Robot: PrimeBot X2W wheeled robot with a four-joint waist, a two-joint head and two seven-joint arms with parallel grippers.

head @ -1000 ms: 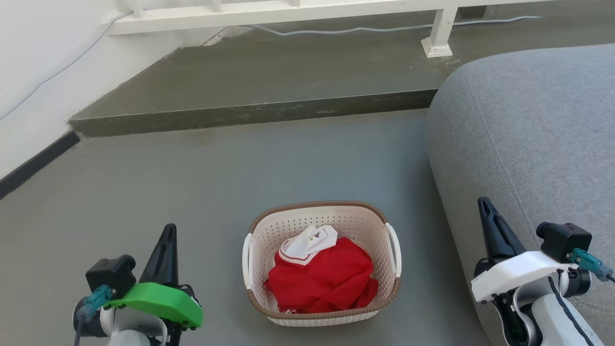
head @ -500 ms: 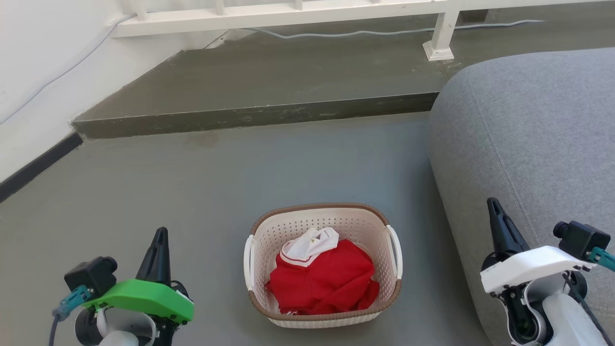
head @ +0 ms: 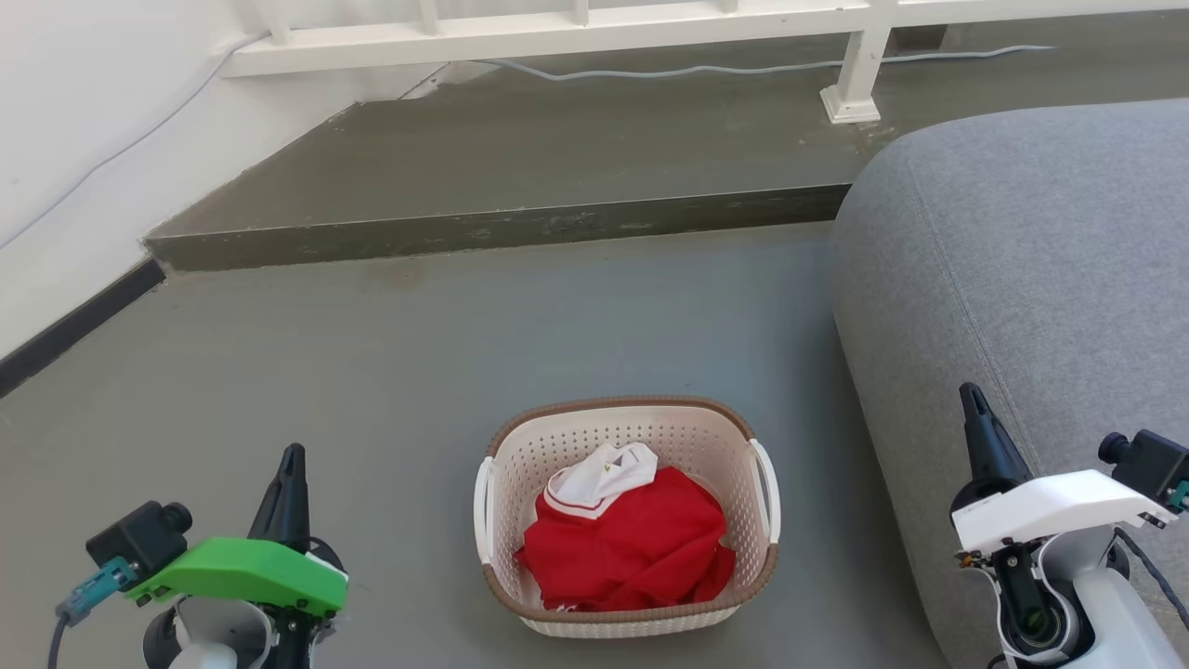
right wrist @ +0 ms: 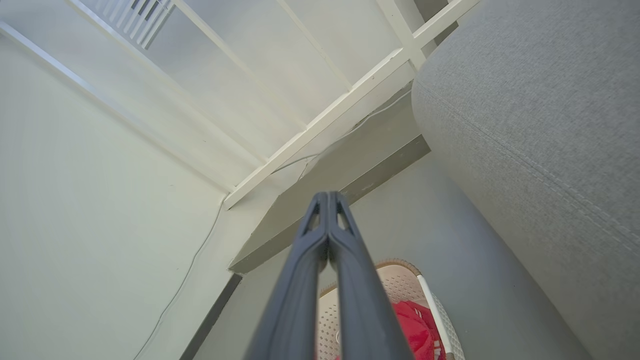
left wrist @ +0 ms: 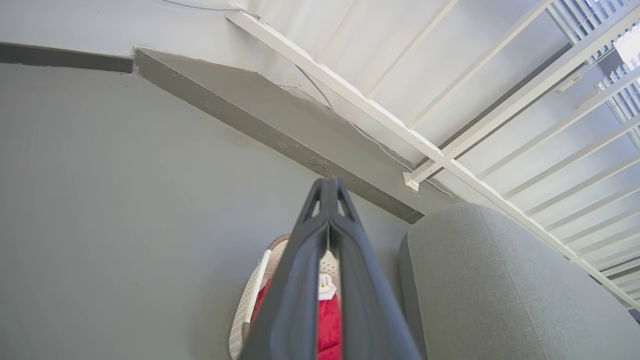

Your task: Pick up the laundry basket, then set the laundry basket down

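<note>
The laundry basket (head: 628,418), cream-white and perforated with a brown rim and white side handles, stands on the grey floor at the head view's lower centre, holding a red and white shirt (head: 627,544). My left gripper (head: 292,457) is shut at the lower left, well clear of the basket's left handle. At the lower right my right gripper (head: 969,395) is shut too, in front of the sofa. In the left wrist view the shut fingers (left wrist: 328,186) point above the basket (left wrist: 250,305). In the right wrist view the gripper (right wrist: 327,197) points above the basket (right wrist: 400,280).
A grey sofa (head: 1022,269) fills the right side, close to the basket. A raised concrete step (head: 502,223) crosses the floor behind it, with a white railing (head: 576,23) and a cable on top. A white wall with a dark skirting runs along the left.
Both grippers have drawn outward, away from the basket, still shut. The whole picture has shifted slightly down. The basket has not moved on the floor.
</note>
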